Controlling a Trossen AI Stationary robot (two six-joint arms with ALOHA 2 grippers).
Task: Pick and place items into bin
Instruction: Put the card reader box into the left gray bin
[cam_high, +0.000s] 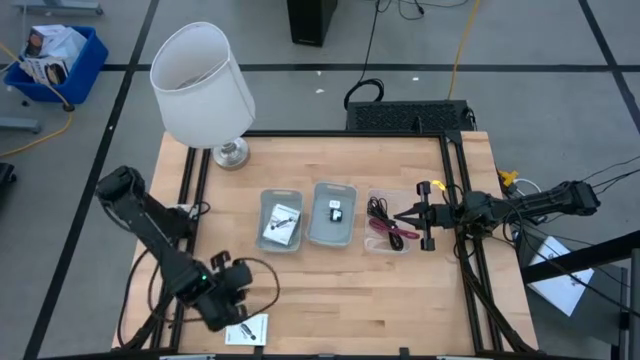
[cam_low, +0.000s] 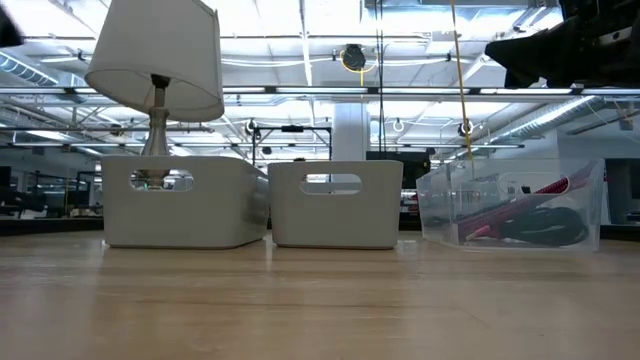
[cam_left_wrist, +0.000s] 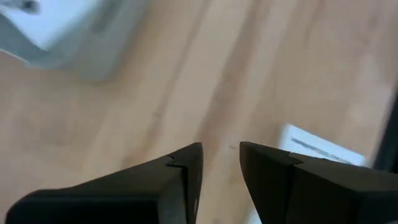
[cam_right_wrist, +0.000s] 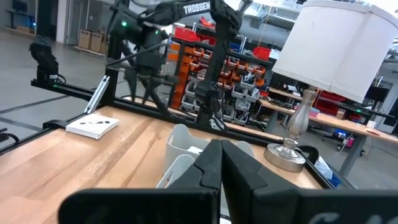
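Robotics lab or workshop in an open industrial hall. Wooden tabletop (cam_high: 330, 285) with black framing rails carries two dark arms, one marked TROSSEN (cam_right_wrist: 198, 9). Exposed ceiling pipes and strip lights (cam_low: 300, 40) overhead. Parts shelving with red and orange bins (cam_right_wrist: 239, 71) behind. Grey floor with black tape lines (cam_high: 120, 100), cables trailing across it.

You see a white lamp (cam_high: 203, 83), two grey bins (cam_high: 281, 220), a red-and-black cable bundle (cam_high: 387, 226), a pale wood table (cam_high: 340, 300).
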